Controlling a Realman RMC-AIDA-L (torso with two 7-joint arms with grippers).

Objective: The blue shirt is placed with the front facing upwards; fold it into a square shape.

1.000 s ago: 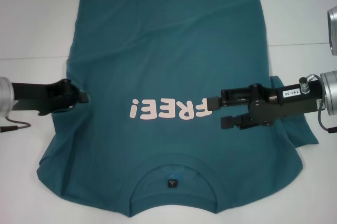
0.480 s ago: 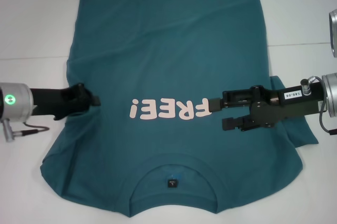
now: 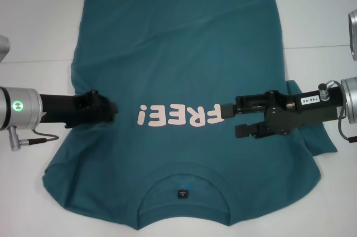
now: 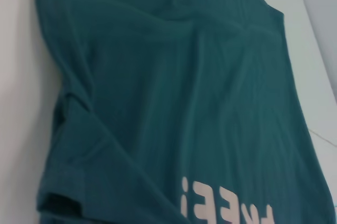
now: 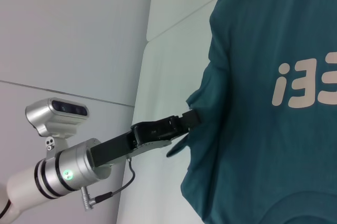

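Observation:
The blue shirt [image 3: 184, 53] lies front up on the white table, collar [image 3: 184, 177] nearest me and hem at the far side. Its pink "FREE!" print [image 3: 178, 116] runs across the middle. My left gripper [image 3: 111, 111] reaches in from the left over the shirt's side and looks shut on the bunched edge fabric. The right wrist view shows the left gripper [image 5: 188, 124] where the shirt [image 5: 274, 155] lifts into a fold. My right gripper [image 3: 231, 120] hovers open at the print's right end. A sleeve [image 3: 322, 136] sticks out beneath the right arm.
Bare white table [image 3: 33, 25] surrounds the shirt on the left, right and far sides. A grey camera housing [image 3: 352, 33] sits at the right edge. The left arm's cable [image 3: 39, 135] hangs over the table beside the shirt.
My left gripper has moved a little further right over the shirt's left side, and the shirt's near left corner shifted slightly inward. The right gripper has stayed put.

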